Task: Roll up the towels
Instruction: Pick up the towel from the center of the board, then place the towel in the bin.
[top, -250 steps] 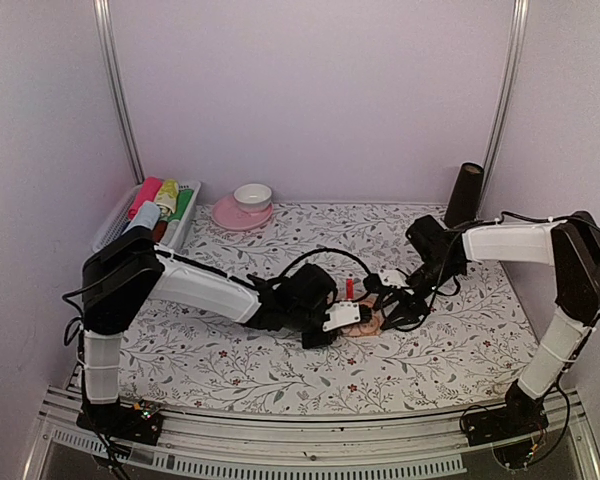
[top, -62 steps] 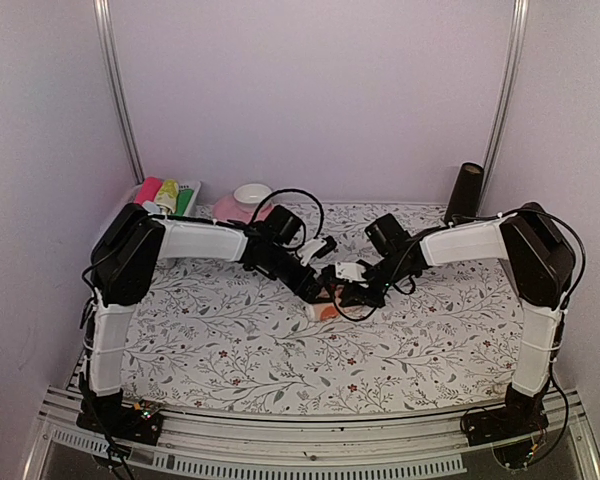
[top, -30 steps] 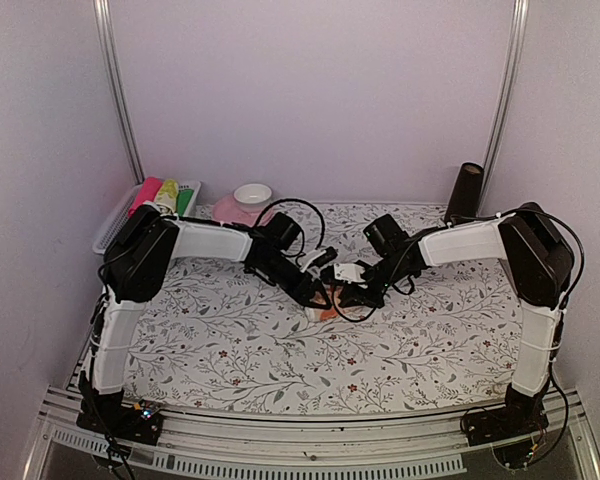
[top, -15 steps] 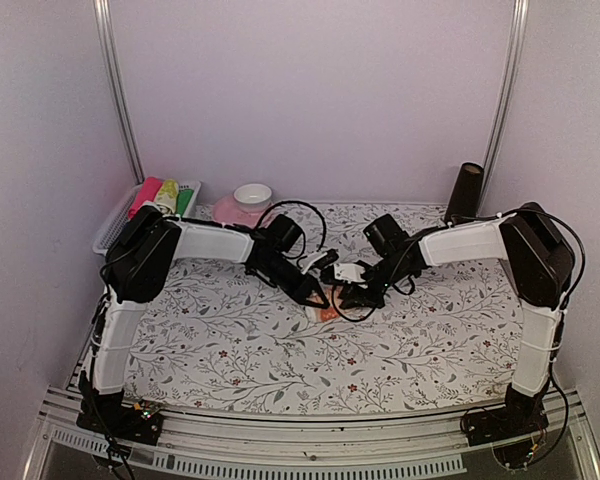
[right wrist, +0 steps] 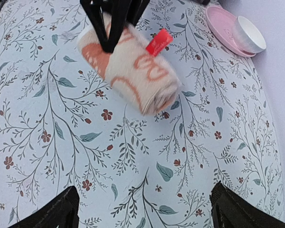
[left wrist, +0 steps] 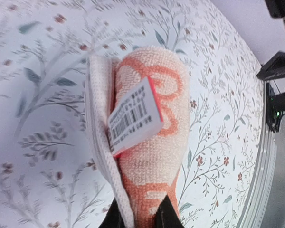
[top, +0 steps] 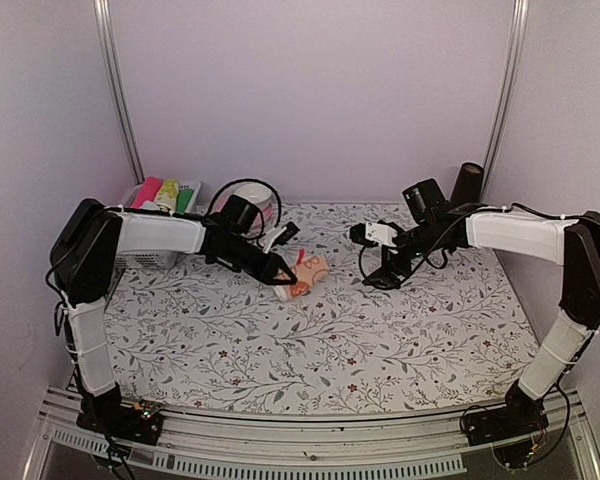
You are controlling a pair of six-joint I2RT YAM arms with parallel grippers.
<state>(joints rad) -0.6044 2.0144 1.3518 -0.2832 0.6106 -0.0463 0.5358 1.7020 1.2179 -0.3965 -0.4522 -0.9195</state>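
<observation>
Peach-orange rolled towel (top: 305, 272) juts rightward from the left gripper (top: 283, 278) pinched on its end, while the right gripper (top: 383, 274) gapes empty, well apart.

Place: we think a robot lab booth, probably.
Walls: we see plain lilac panels (top: 310, 100), metal posts (top: 119, 90).
Table: floral sheet (top: 330, 350), slotted rail (top: 310, 432).
</observation>
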